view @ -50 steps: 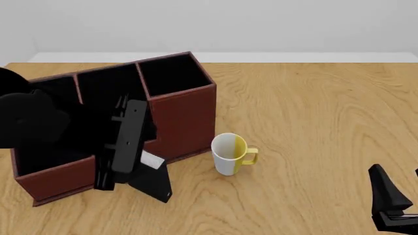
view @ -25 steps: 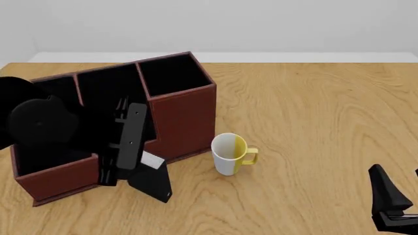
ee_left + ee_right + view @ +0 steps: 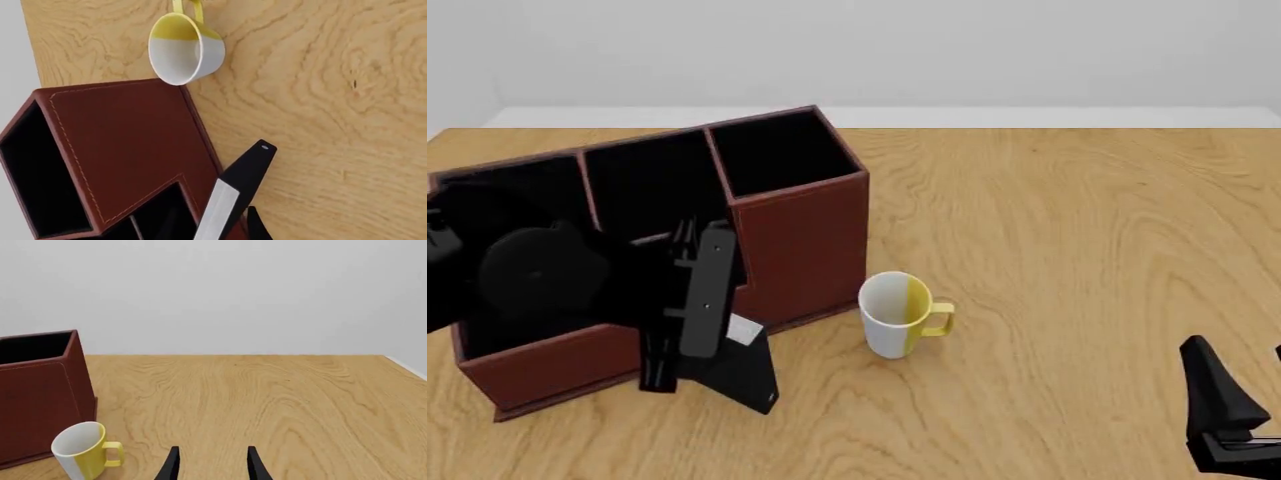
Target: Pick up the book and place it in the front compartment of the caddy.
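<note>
The black book (image 3: 745, 372) with white page edges stands tilted on the table, leaning on the front of the red-brown caddy (image 3: 807, 240). My left gripper (image 3: 681, 350) hangs over the caddy's front edge, right beside the book's upper end. In the left wrist view the book (image 3: 241, 172) sits in line with the gripper, and one fingertip (image 3: 257, 227) shows just off its cover, not touching. The gripper looks open. My arm hides most of the caddy's low front cells. My right gripper (image 3: 1228, 420) is open and empty at the near right, also seen in its wrist view (image 3: 212, 465).
A white and yellow mug (image 3: 897, 313) stands just right of the caddy, close to the book; it also shows in the left wrist view (image 3: 183, 50) and the right wrist view (image 3: 83, 449). The caddy's tall back cells (image 3: 777, 152) stand open. Bare wooden table (image 3: 1068, 250) lies to the right.
My left arm has shifted right and a little lower, bringing the gripper closer to the book. The book, mug, caddy and right arm have not moved.
</note>
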Controlling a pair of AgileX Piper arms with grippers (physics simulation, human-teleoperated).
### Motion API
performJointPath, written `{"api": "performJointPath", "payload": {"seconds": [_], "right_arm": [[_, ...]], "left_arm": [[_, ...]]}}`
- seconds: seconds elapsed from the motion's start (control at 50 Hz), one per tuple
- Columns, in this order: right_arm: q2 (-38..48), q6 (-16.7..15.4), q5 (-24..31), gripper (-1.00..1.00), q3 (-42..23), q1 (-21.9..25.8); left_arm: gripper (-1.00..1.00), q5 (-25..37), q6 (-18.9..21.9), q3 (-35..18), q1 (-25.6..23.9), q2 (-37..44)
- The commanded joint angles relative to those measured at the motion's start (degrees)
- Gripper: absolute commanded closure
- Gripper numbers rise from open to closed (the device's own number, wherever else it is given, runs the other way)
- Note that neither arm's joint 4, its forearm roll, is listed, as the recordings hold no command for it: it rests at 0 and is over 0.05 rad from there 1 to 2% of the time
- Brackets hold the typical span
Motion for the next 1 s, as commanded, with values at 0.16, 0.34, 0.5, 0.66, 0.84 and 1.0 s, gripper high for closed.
{"api": "performJointPath", "payload": {"seconds": [0.16, 0.34, 0.5, 0.66, 0.84, 1.0], "right_arm": [[0.05, -0.02, -0.03, -1.0, -0.04, -0.01], [0.07, -0.02, -0.04, -1.0, -0.04, 0.0], [0.08, 0.01, -0.04, -1.0, -0.04, -0.01], [0.08, -0.02, -0.04, -1.0, -0.04, 0.0], [0.08, 0.0, -0.04, -1.0, -0.04, 0.0], [0.05, -0.01, -0.03, -1.0, -0.04, -0.01]], "left_arm": [[-1.0, -0.92, -1.95, 1.48, -0.74, 0.99], [-1.0, -1.04, -3.08, 2.36, -0.95, 1.36], [-1.0, -1.43, -3.11, 2.63, -0.11, 1.61], [-1.0, -2.3, -2.97, 3.37, 0.53, 2.22], [-1.0, -2.91, -2.47, 3.47, 1.77, 3.25], [-1.0, -3.71, -1.65, 3.76, 3.05, 3.98]]}}
